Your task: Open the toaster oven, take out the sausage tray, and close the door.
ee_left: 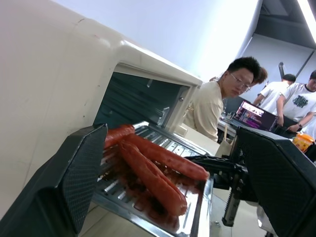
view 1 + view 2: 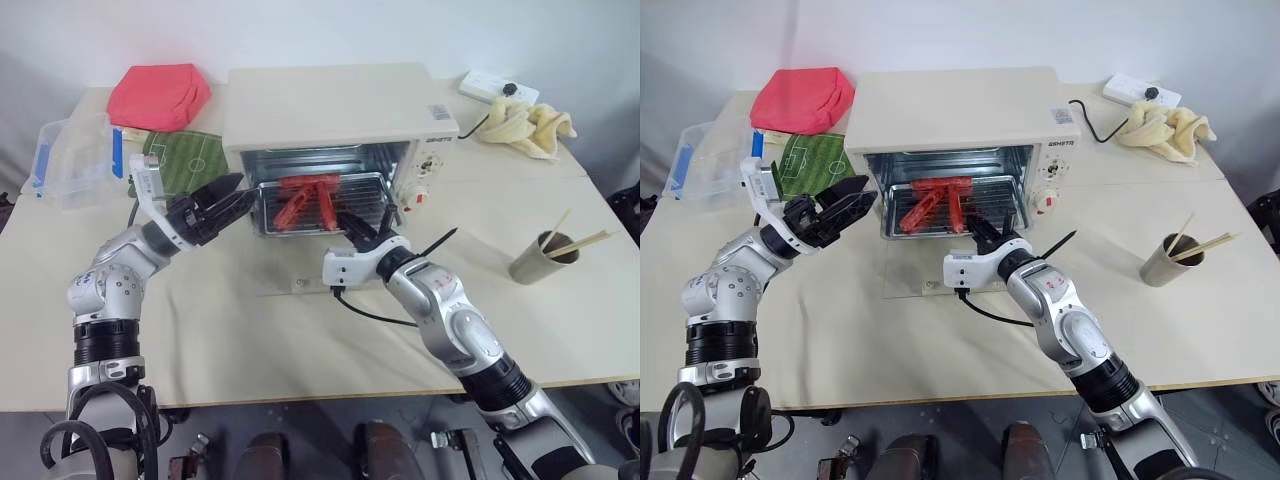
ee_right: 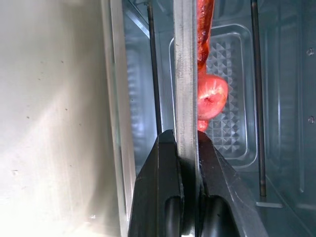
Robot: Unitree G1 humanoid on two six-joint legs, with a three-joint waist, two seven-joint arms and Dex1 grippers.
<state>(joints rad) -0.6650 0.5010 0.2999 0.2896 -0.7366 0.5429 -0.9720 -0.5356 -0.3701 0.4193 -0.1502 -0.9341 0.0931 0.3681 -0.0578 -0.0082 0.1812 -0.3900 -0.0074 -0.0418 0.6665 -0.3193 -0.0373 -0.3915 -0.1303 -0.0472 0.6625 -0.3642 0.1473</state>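
Right gripper [image 2: 352,226] pinches sausage tray [image 2: 318,206] rim; left gripper [image 2: 228,200] spread wide, empty.

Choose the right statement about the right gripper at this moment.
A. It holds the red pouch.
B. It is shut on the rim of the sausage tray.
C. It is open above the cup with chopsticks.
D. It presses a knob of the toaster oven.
B: in the right wrist view the right gripper has both black fingers pinched on the metal edge of the sausage tray, which sticks out of the open toaster oven.
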